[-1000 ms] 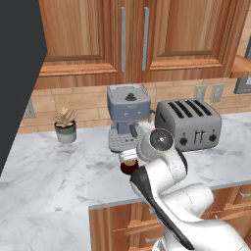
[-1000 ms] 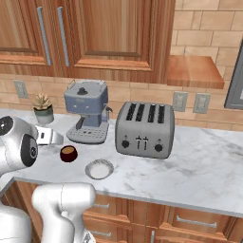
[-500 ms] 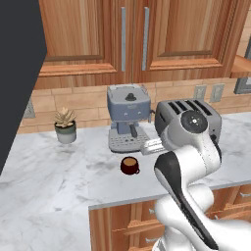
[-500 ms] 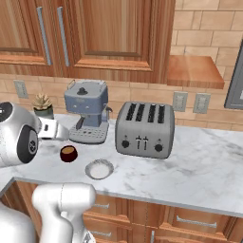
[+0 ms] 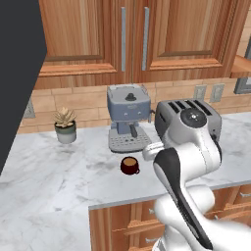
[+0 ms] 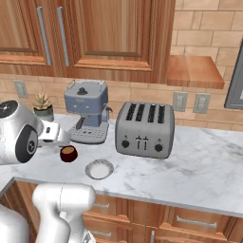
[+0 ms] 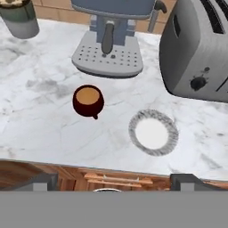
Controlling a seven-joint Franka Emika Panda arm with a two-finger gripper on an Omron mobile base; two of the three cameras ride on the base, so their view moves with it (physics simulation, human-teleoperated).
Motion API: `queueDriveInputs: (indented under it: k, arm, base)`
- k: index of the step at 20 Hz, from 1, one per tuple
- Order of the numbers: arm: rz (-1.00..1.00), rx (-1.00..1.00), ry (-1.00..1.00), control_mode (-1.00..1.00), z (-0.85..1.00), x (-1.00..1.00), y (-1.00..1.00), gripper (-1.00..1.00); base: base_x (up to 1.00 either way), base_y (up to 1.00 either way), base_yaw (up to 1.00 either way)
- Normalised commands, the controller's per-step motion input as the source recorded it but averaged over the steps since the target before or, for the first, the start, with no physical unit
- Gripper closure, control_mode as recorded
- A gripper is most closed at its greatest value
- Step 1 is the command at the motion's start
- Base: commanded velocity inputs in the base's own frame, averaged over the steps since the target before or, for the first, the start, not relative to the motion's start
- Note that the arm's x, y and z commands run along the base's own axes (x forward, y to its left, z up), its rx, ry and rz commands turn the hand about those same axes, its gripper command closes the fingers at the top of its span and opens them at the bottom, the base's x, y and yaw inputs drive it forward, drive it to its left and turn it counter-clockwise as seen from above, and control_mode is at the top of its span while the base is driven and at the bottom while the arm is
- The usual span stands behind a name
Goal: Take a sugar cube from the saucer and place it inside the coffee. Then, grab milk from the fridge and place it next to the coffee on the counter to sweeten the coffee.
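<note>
- The claw is standing spread wide and carrying nothing, its two dark tips just rising at the bottom of the hand view, hanging above the front edge of the counter and looking down at it.
- The saucer is lying nearest, close to the front edge, and its white dish is looking bare; no sugar cube is showing on it.
- The coffee is sitting just beside the saucer, apart from it, with its handle pointing toward the front edge and the brown liquid showing; whether the cube is lying in it I cannot tell.
- Further back the coffee machine and the toaster are standing against the wall side.
- Judging from the bare saucer, the sugar step is looking done and the milk step is opening: the next move is calling for turning toward the fridge, which is out of view, and reaching for the carton inside.
</note>
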Motion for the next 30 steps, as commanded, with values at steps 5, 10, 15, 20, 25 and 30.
queueDriveInputs:
  k: [5, 10, 15, 20, 25, 30]
  arm:
    - [0.0, 0.0, 0.0, 1.0, 0.0, 0.0, 0.0, -1.0]
    - [0.0, 0.0, 0.0, 1.0, 0.0, 0.0, 0.0, -1.0]
    - [0.0, 0.0, 0.0, 1.0, 0.0, 0.0, 0.0, -1.0]
    - [0.0, 0.0, 0.0, 1.0, 0.0, 0.0, 0.0, -1.0]
    - [0.0, 0.0, 0.0, 1.0, 0.0, 0.0, 0.0, -1.0]
    - [0.0, 0.0, 0.0, 1.0, 0.0, 0.0, 0.0, -1.0]
  base:
    - [-0.81, -0.07, -0.34]
    - [-0.28, -0.12, -0.68]
    - [0.0, 0.0, -0.84]
    - [0.01, -0.06, -0.85]
    - [0.07, 0.0, -0.89]
    - [0.11, 0.08, -0.89]
